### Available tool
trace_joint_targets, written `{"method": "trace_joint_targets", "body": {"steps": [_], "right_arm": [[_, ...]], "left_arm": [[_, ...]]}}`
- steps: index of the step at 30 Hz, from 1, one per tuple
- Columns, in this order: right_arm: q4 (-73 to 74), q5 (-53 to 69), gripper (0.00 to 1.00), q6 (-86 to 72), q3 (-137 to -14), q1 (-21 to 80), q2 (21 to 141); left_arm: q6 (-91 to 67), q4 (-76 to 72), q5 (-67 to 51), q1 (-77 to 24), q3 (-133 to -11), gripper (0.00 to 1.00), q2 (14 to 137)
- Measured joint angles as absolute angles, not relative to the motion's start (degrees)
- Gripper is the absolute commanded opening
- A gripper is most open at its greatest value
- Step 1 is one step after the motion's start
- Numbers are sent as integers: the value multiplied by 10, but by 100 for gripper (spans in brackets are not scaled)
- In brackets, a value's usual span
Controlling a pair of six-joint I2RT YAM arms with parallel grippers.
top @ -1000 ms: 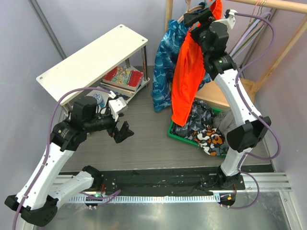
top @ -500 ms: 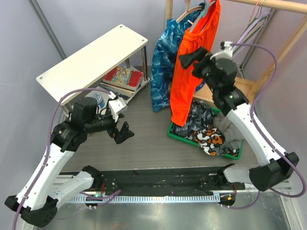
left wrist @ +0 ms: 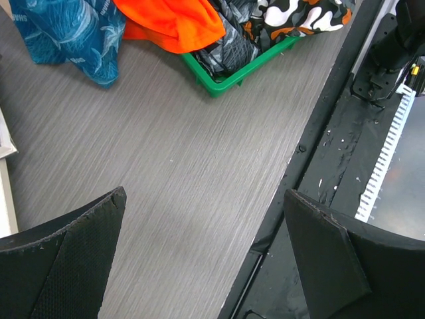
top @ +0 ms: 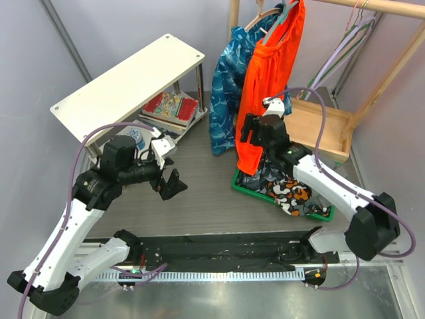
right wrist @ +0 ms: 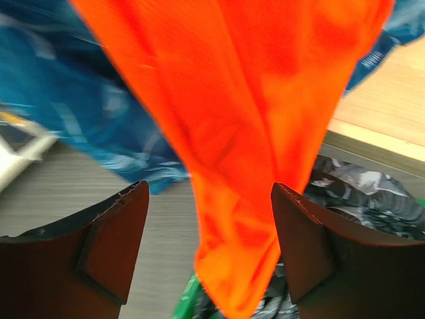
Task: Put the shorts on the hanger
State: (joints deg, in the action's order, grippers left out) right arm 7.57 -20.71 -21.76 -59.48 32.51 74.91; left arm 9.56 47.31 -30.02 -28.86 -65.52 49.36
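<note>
1. Shorts (top: 269,80) hang from the hanger (top: 284,9), hem at the green bin (top: 247,183).
2. Right claw (right wrist: 209,189) — jaws apart, orange fabric just ahead, ungripped.
3. Left claw (left wrist: 204,196) — wide open, empty, over the table (left wrist: 166,153).

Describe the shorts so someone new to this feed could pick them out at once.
Find the wooden rack at the back right. Hanging from its top, the shorts drop to the green bin of dark patterned clothes. They are plain bright orange-red, unlike the blue leaf-patterned garment just left of them.
</note>
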Motion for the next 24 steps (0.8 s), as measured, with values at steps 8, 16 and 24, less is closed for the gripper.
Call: {"method": "trace_joint_targets", "body": {"steps": [8,16,24], "right_arm": [[41,-230,1,-176,-618,325,889],[-62,-219,10,-105,-743,325,969],[-64,-145,92,-89,-721,325,909]], "left_arm": [[89,469,-295,-289,-638,91,496],[75,469,-273,-288,-630,93,502],[50,507,-267,-275,-654,100,567]]}}
